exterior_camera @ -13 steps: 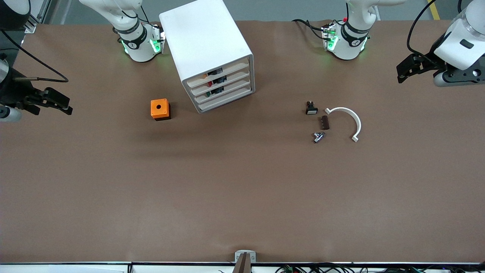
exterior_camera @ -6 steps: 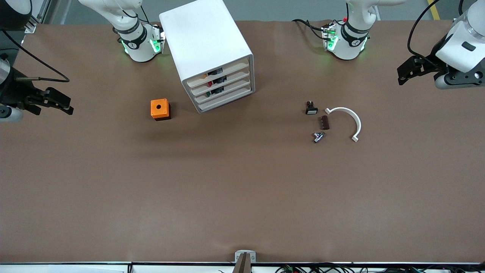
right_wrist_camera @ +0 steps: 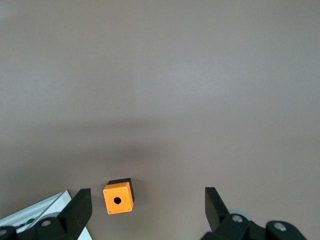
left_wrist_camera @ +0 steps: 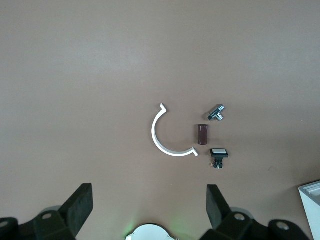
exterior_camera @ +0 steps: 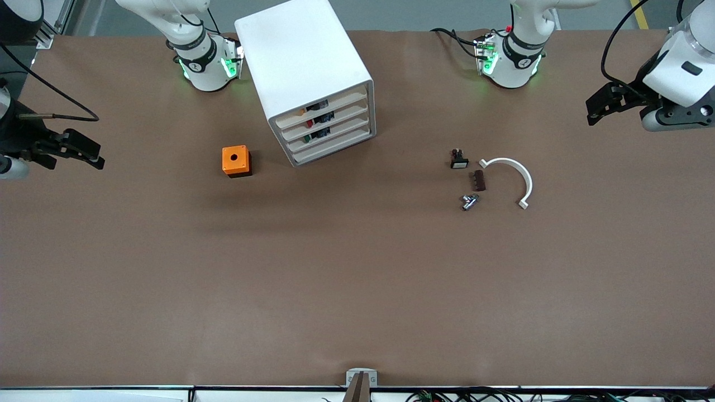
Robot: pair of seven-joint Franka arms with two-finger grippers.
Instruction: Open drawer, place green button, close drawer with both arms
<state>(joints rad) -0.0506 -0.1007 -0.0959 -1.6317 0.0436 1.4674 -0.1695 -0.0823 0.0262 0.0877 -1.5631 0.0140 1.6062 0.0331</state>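
The white cabinet (exterior_camera: pixel 304 61) stands near the robot bases with all four drawers pushed in. The third drawer (exterior_camera: pixel 341 132) is shut. A small green speck with a black part, probably the button (exterior_camera: pixel 309 138), shows through the slot above that drawer's front. My left gripper (exterior_camera: pixel 595 109) is open and empty, up in the air over the left arm's end of the table; its wrist view (left_wrist_camera: pixel 149 200) looks down on the small parts. My right gripper (exterior_camera: pixel 92 153) is open and empty over the right arm's end; its wrist view (right_wrist_camera: pixel 147 199) shows the orange cube.
An orange cube with a hole (exterior_camera: pixel 236 161) (right_wrist_camera: pixel 119 198) sits beside the cabinet toward the right arm's end. A black button with a white cap (exterior_camera: pixel 458 160), a brown part (exterior_camera: pixel 479 180), a metal fitting (exterior_camera: pixel 469 201) and a white curved clip (exterior_camera: pixel 514 176) lie toward the left arm's end.
Both grippers have shifted only slightly, staying open over the table's ends. The cabinet, drawers and loose parts have not moved.
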